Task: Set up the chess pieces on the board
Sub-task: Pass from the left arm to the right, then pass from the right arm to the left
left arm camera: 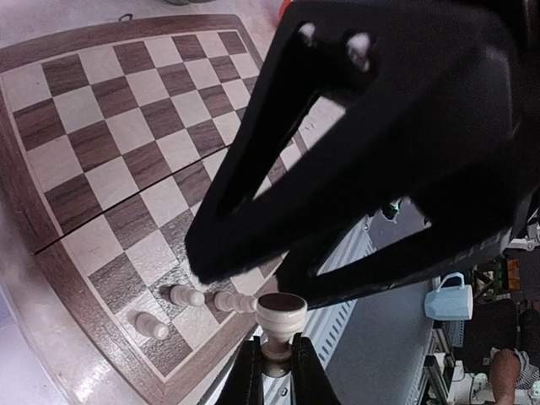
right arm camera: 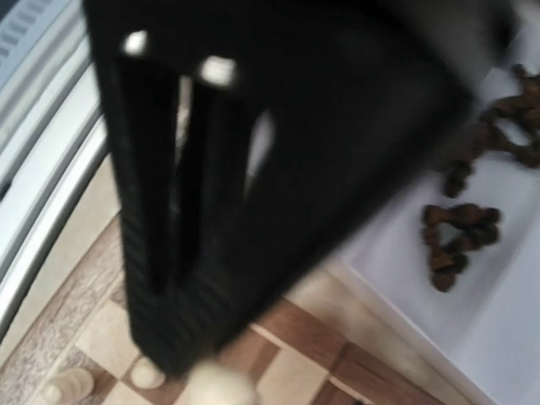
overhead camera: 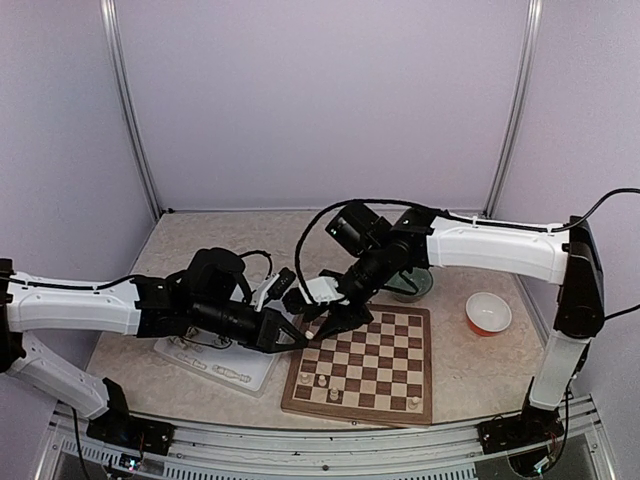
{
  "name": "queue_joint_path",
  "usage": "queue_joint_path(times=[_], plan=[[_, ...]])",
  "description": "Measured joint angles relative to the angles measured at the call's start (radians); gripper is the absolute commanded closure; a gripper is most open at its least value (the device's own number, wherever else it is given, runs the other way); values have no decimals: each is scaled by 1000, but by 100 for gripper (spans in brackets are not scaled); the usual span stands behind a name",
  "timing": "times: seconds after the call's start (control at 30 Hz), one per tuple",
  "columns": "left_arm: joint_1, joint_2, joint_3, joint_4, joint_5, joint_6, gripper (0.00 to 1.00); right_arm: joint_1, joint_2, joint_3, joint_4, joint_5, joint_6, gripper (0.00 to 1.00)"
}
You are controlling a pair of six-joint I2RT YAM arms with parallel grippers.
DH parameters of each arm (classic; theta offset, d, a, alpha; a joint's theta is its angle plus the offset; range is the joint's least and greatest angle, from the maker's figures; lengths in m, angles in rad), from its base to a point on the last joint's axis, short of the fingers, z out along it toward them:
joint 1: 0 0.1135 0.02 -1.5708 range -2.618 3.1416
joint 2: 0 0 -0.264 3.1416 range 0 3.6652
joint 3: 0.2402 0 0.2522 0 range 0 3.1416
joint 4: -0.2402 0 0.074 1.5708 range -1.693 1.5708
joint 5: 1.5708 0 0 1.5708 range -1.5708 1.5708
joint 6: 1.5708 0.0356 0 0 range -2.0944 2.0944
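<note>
The board lies in front of both arms. My left gripper hovers over its left rim, shut on the stem of a cream-white chess piece, wide end outward. My right gripper hangs just beyond it with its black fingers spread open, their tips right beside the held piece; whether they touch it I cannot tell. Three white pieces stand on the board's near-left corner squares and one at the near right. The right wrist view is blurred and mostly filled by a black shape.
A white divided tray lies left of the board, with dark pieces in it. A red-and-white bowl sits at the right. A darker bowl stands under the right arm, behind the board.
</note>
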Motion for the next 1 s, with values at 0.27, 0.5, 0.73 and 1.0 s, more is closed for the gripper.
queue_joint_path(times=[0.27,0.5,0.73,1.0], plan=[[10,11,0,21,78,-31,97,71,14,0,-19,102,-54,71],[25,13,-1,42,89,-49,77,82,14,-2,-17,145,-59,93],[21,-6,-1,20,18,-36,57,52,10,-51,11,112,9,94],[-75,-226,-15,0,-320,42,57,-143,-40,-116,89,-185,210,94]])
